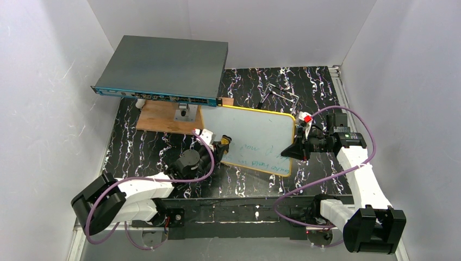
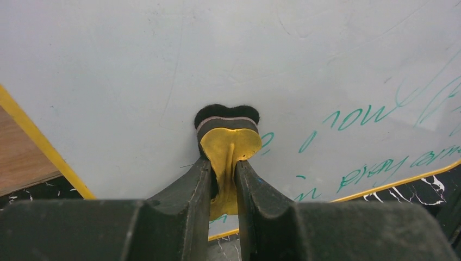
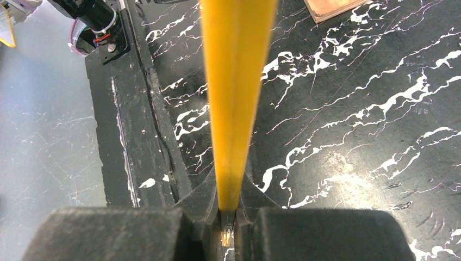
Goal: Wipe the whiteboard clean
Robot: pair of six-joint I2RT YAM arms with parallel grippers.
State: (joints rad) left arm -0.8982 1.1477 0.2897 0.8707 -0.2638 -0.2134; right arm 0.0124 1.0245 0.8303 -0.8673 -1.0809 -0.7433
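Over the counter (image 1: 326, 87), the right hand (image 1: 296, 149) pinches the whiteboard (image 1: 255, 136) by its edge; the left hand (image 1: 223, 145) grips a yellow eraser (image 2: 228, 138) against it. The upper left looks wiped; green writing (image 2: 359, 117) at lower right is not yet erased.

The left arm lies low over the surface, reaching from its base toward the middle, and the left claw (image 2: 224, 163) is pinched tight on a yellow eraser (image 2: 228, 138). The right arm rises from its base and bends inward with the wrist pointing left, the right claw (image 3: 228, 189) clamped on the right edge of the whiteboard (image 1: 255, 136).
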